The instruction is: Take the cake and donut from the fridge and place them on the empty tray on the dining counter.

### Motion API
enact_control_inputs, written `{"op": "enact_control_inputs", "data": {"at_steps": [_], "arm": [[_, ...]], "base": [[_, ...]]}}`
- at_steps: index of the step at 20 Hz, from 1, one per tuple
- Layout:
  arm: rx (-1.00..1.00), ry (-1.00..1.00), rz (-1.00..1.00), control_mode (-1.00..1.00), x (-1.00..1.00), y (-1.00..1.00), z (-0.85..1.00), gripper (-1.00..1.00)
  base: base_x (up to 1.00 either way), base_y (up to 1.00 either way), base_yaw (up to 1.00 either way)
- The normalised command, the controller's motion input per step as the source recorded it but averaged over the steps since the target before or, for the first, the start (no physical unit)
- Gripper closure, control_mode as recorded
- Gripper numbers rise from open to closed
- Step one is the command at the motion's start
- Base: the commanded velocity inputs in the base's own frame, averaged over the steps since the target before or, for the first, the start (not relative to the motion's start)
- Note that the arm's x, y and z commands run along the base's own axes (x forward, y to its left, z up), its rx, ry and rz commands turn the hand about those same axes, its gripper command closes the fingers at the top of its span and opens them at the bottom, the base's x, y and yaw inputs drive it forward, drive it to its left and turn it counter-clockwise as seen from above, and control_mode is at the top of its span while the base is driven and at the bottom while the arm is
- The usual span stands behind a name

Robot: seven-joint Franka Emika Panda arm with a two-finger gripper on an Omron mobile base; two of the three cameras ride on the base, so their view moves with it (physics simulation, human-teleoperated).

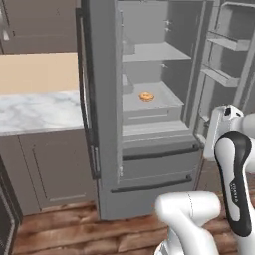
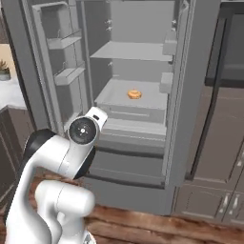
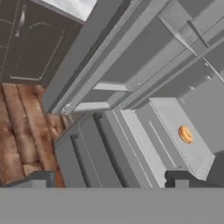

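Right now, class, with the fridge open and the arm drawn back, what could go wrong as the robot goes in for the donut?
1. The donut lies deep on a shelf; the open gripper, low outside the fridge, might clip the shelf edge going in.
2. The open door's bins sit close beside the arm and could be struck.
3. The donut, small and lying flat, might slide instead of being gripped.

I'm looking into a home kitchen: a tall grey fridge (image 1: 149, 124) stands with its doors open on bare shelves, beside a marble-topped surface (image 1: 35, 112) over grey cabinets (image 1: 50, 169), all on a wooden plank floor (image 1: 74, 234).
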Motion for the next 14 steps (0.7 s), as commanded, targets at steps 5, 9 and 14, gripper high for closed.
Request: {"op": "enact_control_inputs", "data": {"at_steps": [5, 9, 14], "arm": [[0.0, 0.0, 0.0, 1.0, 0.0, 0.0, 0.0, -1.0], [0.0, 0.0, 0.0, 1.0, 0.0, 0.0, 0.0, -1.0], [0.0, 0.0, 0.0, 1.0, 0.0, 0.0, 0.0, -1.0]], "base": [[1.0, 0.0, 0.0], [1.0, 0.0, 0.0], [1.0, 0.0, 0.0]]}}
